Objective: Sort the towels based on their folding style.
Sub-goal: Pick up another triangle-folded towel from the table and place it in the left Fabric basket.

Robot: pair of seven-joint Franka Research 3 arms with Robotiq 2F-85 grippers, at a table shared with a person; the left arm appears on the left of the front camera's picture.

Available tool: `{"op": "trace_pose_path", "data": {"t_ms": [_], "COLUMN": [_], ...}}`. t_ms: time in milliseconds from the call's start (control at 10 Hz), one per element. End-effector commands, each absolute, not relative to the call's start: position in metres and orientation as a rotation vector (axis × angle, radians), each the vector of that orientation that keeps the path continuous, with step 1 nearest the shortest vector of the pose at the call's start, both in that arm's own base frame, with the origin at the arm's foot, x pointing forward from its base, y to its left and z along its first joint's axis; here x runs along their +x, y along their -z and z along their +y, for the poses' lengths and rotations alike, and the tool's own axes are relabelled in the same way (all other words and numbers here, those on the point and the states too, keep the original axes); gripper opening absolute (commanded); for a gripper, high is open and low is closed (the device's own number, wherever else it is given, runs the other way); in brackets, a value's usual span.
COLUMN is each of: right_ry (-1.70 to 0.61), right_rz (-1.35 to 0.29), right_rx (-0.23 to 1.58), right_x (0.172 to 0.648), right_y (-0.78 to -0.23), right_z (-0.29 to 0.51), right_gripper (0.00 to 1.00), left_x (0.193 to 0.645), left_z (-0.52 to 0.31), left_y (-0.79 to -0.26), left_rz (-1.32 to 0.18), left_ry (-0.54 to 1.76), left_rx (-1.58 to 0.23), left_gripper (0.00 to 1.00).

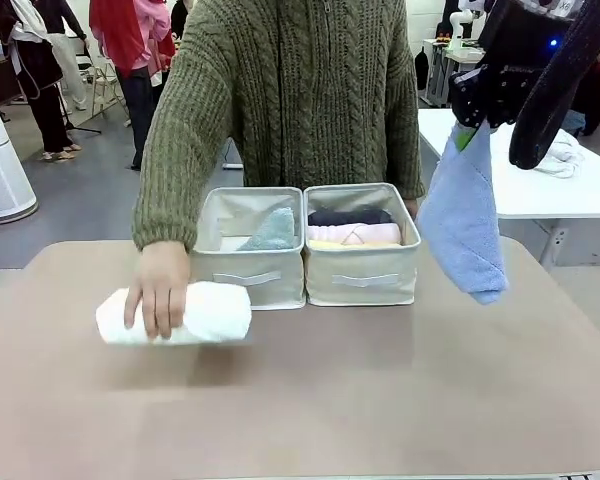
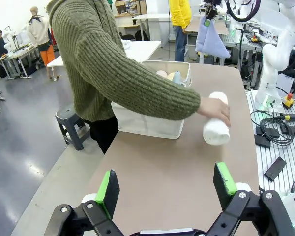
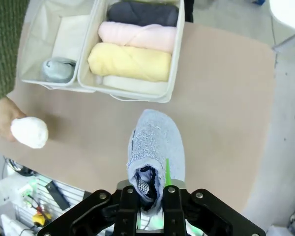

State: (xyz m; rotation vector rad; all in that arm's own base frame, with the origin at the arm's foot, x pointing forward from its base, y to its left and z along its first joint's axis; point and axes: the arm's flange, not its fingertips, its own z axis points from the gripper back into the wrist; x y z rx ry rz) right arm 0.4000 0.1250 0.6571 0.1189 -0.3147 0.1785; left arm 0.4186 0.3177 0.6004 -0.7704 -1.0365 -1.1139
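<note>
Over on the left, the person's hand [image 1: 160, 292] held the white rolled towel [image 1: 208, 312] above the table, and the left gripper [image 2: 166, 186] hung wide open, empty, well apart from it. The teal towel [image 1: 272, 232] sat in the left bin [image 1: 248, 280], the rolls in the right bin [image 1: 365, 282]. Far right, the right gripper [image 3: 155, 184] was pinched shut on the blue towel [image 1: 465, 220], dangling high. That thin pinch could've slipped, or the towel could've ended up among the rolls.

My left end effector [image 2: 167, 191] is black: two angular linked fingers [image 2: 96, 216] tipped with bright green pads [image 2: 225, 178], and round silver screws [image 2: 242, 195] at the joints. My right end effector [image 3: 151, 189] is built of the same black metal, and a small blue light [image 1: 553, 43] glows on its wrist housing.
</note>
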Motion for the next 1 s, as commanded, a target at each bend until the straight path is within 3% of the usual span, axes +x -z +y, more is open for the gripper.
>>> {"op": "trace_pose_path", "data": {"t_ms": [0, 100, 200, 400, 600, 900], "right_ry": [-0.166, -0.166, -0.177, -0.069, 0.157, 0.189], "right_rz": [-0.307, -0.307, -0.312, -0.287, -0.413, -0.433], "right_rx": [0.118, 0.118, 0.119, 0.105, 0.162, 0.203], "right_x": [0.399, 0.399, 0.4, 0.351, 0.254, 0.242], "right_y": [-0.657, -0.657, -0.657, -0.673, -0.686, -0.679], "right_z": [0.122, 0.122, 0.124, 0.033, -0.065, -0.086], "right_gripper": [0.0, 0.0, 0.16, 0.16, 0.16, 0.16], "left_x": [0.415, 0.415, 0.415, 0.415, 0.415, 0.415], "left_z": [0.317, 0.317, 0.317, 0.317, 0.317, 0.317], "left_y": [-0.601, -0.601, -0.601, -0.601, -0.601, -0.601], "left_rz": [-1.022, -1.022, -1.022, -1.022, -1.022, -1.022], "left_ry": [1.111, 1.111, 1.111, 1.111, 1.111, 1.111], "left_rx": [-0.761, -0.761, -0.761, -0.761, -0.761, -0.761], "left_gripper": [1.0, 1.0, 1.0, 1.0, 1.0, 1.0]}}
